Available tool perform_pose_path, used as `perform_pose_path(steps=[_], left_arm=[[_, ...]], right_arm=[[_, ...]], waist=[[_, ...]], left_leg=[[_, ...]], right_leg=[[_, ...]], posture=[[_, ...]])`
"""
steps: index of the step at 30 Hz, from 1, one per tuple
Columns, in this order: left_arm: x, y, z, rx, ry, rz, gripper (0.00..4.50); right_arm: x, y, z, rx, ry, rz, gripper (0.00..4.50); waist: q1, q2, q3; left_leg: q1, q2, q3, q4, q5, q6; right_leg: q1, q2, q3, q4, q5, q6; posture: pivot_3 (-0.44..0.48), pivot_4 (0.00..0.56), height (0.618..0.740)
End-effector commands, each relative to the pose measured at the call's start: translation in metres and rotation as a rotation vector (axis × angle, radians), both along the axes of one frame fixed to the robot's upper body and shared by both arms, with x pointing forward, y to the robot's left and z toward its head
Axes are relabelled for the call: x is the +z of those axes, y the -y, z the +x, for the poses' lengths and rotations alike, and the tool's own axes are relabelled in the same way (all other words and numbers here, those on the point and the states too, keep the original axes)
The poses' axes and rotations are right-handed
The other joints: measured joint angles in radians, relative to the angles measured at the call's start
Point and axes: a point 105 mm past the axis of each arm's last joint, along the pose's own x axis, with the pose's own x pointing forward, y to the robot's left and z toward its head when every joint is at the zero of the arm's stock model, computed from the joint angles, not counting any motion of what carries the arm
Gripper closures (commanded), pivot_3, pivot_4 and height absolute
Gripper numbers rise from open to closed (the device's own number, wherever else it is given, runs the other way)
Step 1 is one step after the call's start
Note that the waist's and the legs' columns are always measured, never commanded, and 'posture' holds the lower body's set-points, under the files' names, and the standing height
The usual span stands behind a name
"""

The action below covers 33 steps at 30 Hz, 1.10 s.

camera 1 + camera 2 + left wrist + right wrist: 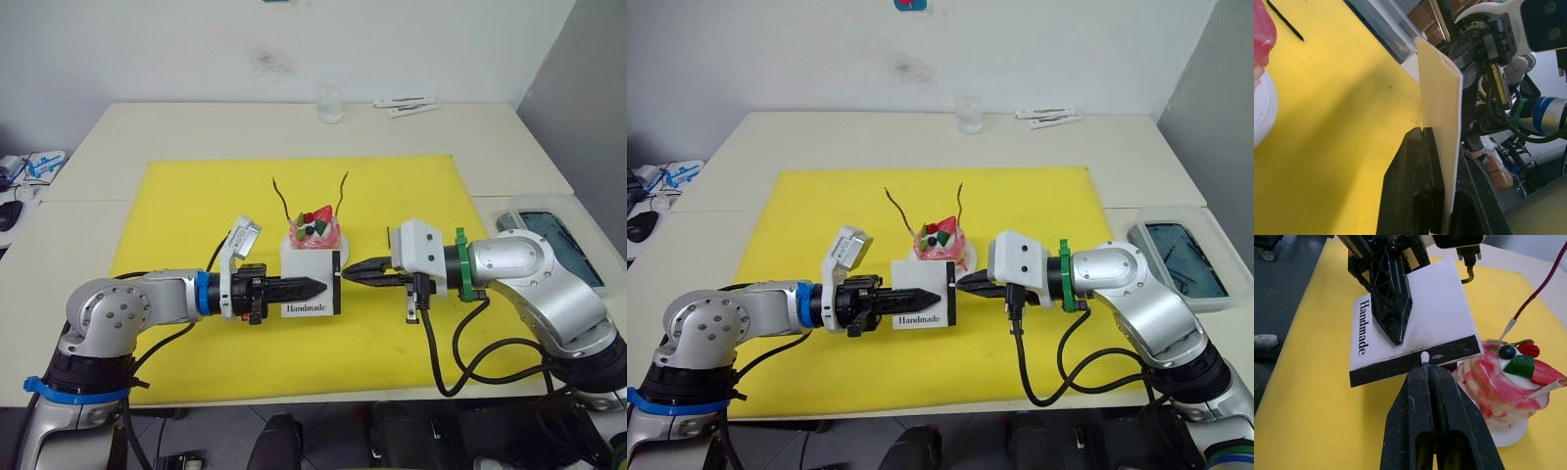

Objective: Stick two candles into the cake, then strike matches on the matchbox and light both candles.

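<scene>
Candles [281, 199] stand already stuck in the cake [313, 236], one leaning toward 11 o'clock, the other [342, 190] toward 1 o'clock, so striking is the step in hand. The left gripper [312, 287] is clamped on the matchbox [922, 293], holding it upright just in front of the cake, at its 6 o'clock, with the black strip facing the other arm. The right gripper [1425, 377] is pinched closed on a match [1424, 358], whose pale head touches the striking strip [1415, 362].

To strike well, I judge the head should press firmly onto the strip and be drawn along its length in one quick stroke, while the left arm keeps the box rigid. The cake sits very near the strip's far end, so the stroke should run away from it. A second match [1284, 20] lies on the yellow mat [176, 215], near the cake.
</scene>
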Motion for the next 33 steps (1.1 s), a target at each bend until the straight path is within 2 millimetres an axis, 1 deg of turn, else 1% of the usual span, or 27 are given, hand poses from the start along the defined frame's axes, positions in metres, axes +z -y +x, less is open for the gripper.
perform_pose_path(steps=[1,10,15,19,22,24,26,29,33], left_arm=[[0.010,0.002,-0.003,-0.024,0.038,-0.028,4.50],[0.015,0.007,-0.001,-0.022,0.059,-0.054,4.50],[0.016,0.007,0.003,-0.002,0.072,-0.061,4.50],[0.020,0.008,0.009,0.036,0.086,-0.096,4.50],[0.026,0.006,0.013,0.056,0.093,-0.115,4.50],[0.030,0.001,0.015,0.076,0.094,-0.125,4.50],[0.031,-0.005,0.015,0.090,0.097,-0.114,4.50],[0.027,-0.011,0.012,0.102,0.090,-0.076,4.50],[0.019,-0.013,0.005,0.101,0.082,-0.047,4.50]], right_arm=[[0.003,0.001,-0.001,0.013,0.028,-0.005,4.49],[-0.009,0.002,0.002,0.031,0.032,-0.060,4.49],[-0.014,0.000,-0.002,0.066,0.028,-0.083,4.49],[-0.024,0.000,-0.015,0.112,-0.004,-0.123,4.49],[-0.045,0.010,-0.030,0.152,-0.063,-0.213,4.49],[-0.050,0.016,-0.035,0.159,-0.085,-0.239,4.49],[-0.048,0.018,-0.036,0.160,-0.081,-0.239,4.49],[-0.033,0.015,-0.032,0.147,-0.060,-0.194,4.49],[-0.016,0.015,-0.025,0.108,-0.050,-0.141,4.49]], waist=[[0.000,0.000,0.000],[0.000,0.000,0.000],[0.000,0.000,0.000],[0.000,0.000,0.000],[0.002,0.000,0.000],[0.003,0.000,0.000],[-0.001,0.000,0.000],[-0.010,0.000,0.000],[-0.007,0.000,0.000]], left_leg=[[0.000,0.000,0.000,0.000,0.000,0.000],[0.000,0.000,0.000,0.000,0.000,0.000],[0.000,0.000,0.000,0.000,0.000,0.000],[0.000,0.000,0.000,0.000,0.000,0.000],[0.000,0.000,0.000,0.000,0.000,0.000],[-0.001,0.000,-0.001,0.000,0.000,0.000],[0.000,-0.001,0.000,0.001,0.000,0.000],[0.001,0.000,0.001,0.001,0.000,0.000],[0.002,0.000,0.000,0.001,0.000,0.000]], right_leg=[[0.000,0.000,0.000,0.000,0.000,0.000],[0.000,0.000,0.000,0.000,0.000,0.000],[0.000,0.000,0.000,0.000,0.000,0.000],[0.000,0.000,0.000,0.000,0.000,0.000],[0.000,0.000,0.000,0.000,0.000,0.000],[0.000,0.000,-0.001,0.000,0.000,0.000],[0.000,-0.001,0.000,0.000,0.000,0.000],[0.000,-0.001,0.000,0.000,0.001,0.001],[0.000,0.000,0.000,0.002,0.000,0.001]], posture=[[0.000,0.150,0.740],[0.000,0.150,0.740],[0.000,0.150,0.740],[0.000,0.150,0.740],[0.000,0.150,0.740],[0.000,0.150,0.740],[0.000,0.150,0.740],[0.000,0.150,0.740],[0.000,0.150,0.740]])
